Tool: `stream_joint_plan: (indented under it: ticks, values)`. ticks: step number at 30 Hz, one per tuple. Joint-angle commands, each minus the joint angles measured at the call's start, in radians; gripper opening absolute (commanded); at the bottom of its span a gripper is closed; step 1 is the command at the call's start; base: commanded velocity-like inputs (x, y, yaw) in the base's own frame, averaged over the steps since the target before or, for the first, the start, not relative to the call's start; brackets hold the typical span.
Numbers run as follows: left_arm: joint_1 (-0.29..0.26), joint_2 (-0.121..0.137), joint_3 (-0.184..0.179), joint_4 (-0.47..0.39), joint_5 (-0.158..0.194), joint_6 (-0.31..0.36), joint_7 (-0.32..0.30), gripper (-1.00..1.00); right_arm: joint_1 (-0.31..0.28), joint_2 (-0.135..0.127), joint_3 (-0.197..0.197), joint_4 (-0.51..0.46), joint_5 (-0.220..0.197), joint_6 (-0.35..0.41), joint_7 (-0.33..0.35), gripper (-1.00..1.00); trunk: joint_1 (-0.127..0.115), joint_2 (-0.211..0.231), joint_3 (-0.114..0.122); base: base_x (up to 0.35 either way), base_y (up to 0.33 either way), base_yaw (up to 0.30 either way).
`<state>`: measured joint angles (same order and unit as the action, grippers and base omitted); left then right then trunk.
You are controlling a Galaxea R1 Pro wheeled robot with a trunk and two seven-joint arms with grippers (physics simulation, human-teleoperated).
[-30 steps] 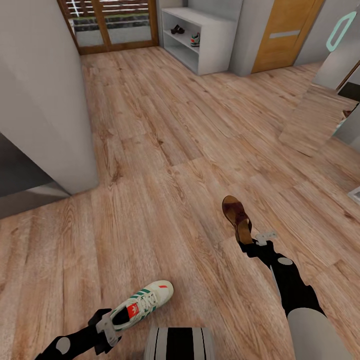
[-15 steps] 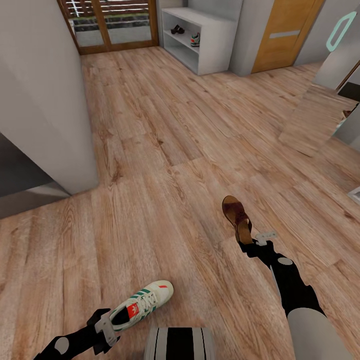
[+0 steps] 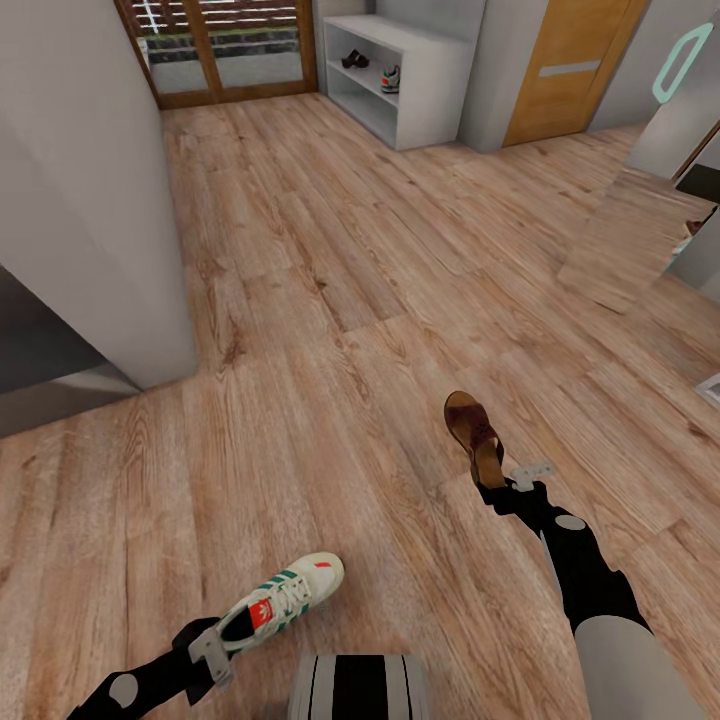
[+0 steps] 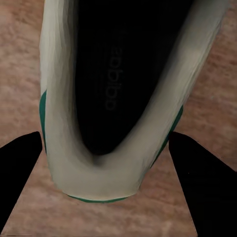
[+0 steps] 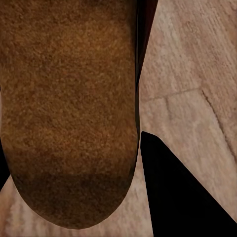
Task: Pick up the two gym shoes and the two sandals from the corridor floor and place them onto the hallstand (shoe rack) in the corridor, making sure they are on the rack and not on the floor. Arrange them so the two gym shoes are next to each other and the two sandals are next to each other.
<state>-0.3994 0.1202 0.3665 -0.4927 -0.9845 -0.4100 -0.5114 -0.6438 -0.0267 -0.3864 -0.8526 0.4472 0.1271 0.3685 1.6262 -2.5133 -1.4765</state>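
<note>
- A gym shoe point(image 3: 281, 603) is held at its heel by the left gripper point(image 3: 212, 652). In the left wrist view the heel point(image 4: 96, 170) sits between the two dark fingers point(image 4: 19, 173), so the jaws are judged closed on it.
- A sandal point(image 3: 476, 437) is held at its rear end by the right gripper point(image 3: 497, 490). One finger point(image 5: 182, 192) is seen beside the insole, and the grip is judged firm.
- Both items are carried low above the corridor floor point(image 3: 330, 330), presumably for transport.
- The hallstand point(image 3: 400, 75) stands well apart, at the far end of the corridor.
- On its middle shelf one dark sandal point(image 3: 354, 59) and one gym shoe point(image 3: 390, 78) are seen.
- Count: two gym shoes and two sandals, with one of each in a gripper and one of each on the rack.
- None is seen lying on the floor.
</note>
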Motion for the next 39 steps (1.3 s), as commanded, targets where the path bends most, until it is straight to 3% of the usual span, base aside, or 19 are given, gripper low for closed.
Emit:
stream_joint_plan:
  ticks: [1,25,39]
  values:
    - [-0.001,-0.001,0.010,-0.001,-0.007,-0.004,0.000,-1.00,0.000,0.001,-0.003,-0.002,0.004,0.005,0.007,-1.00,0.000,0.000,-0.001,0.000,0.000,0.000]
    - [-0.001,-0.002,0.014,-0.001,0.000,-0.004,0.005,-1.00,-0.001,0.001,-0.003,-0.002,0.004,0.005,0.007,-1.00,0.000,0.000,-0.001,0.000,0.000,0.000]
    - [-0.016,-0.003,0.023,0.000,0.021,0.014,0.007,-1.00,0.000,0.000,-0.003,-0.001,0.005,0.004,0.008,-1.00,-0.006,0.003,0.054,0.000,0.000,0.000]
